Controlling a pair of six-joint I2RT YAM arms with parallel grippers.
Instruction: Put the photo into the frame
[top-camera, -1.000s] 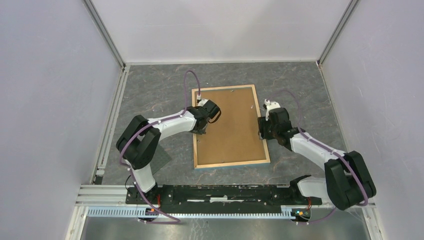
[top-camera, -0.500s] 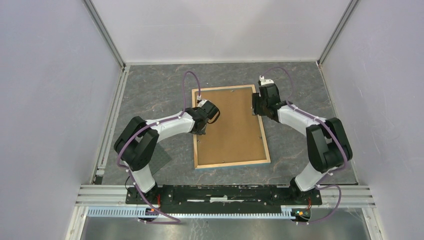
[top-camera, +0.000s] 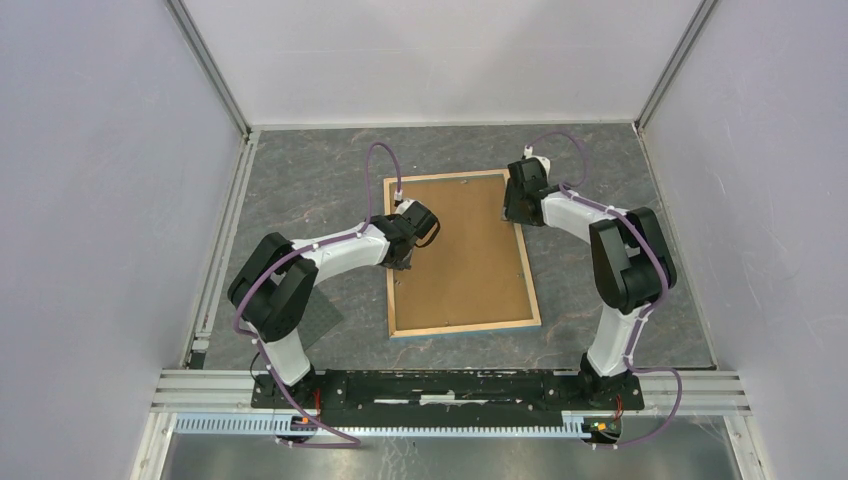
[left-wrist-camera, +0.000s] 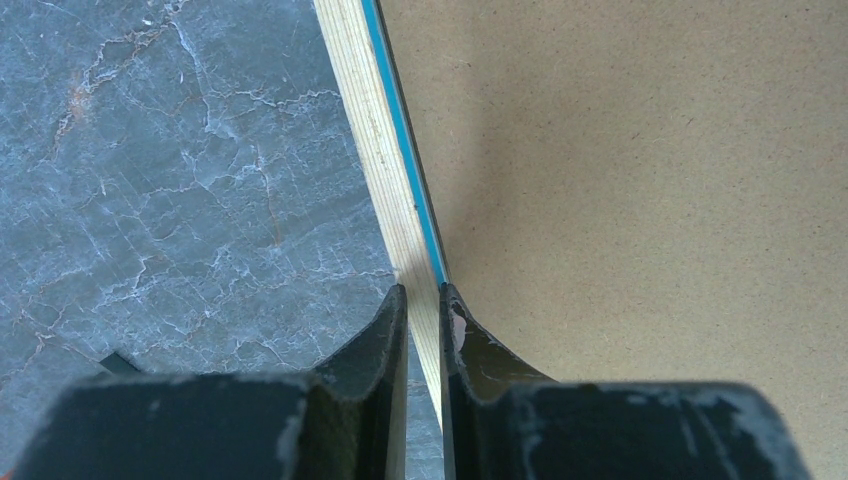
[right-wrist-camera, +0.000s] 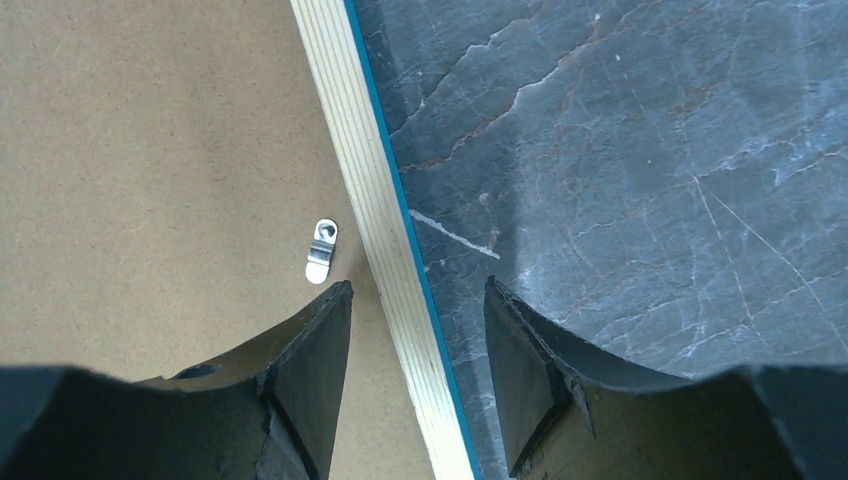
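Table (top-camera: 300, 180): dark grey, marble-veined top; one frame (top-camera: 460, 327) laid flat upon it, pale wood back upward, blue edge showing; left rail pinched between the left gripper's (left-wrist-camera: 424, 292) fingers; right rail straddled, untouched, by the right gripper (right-wrist-camera: 418, 290).

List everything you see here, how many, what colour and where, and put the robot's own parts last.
frame: one, light wood with a blue edge, flat at the table's middle
backing board: one, brown, inside the frame
metal clips: several, silver, around the backing board's edges
table: one, grey marbled, under everything
left gripper: one, black, shut on the frame's left rail
right gripper: one, black, open astride the frame's right rail
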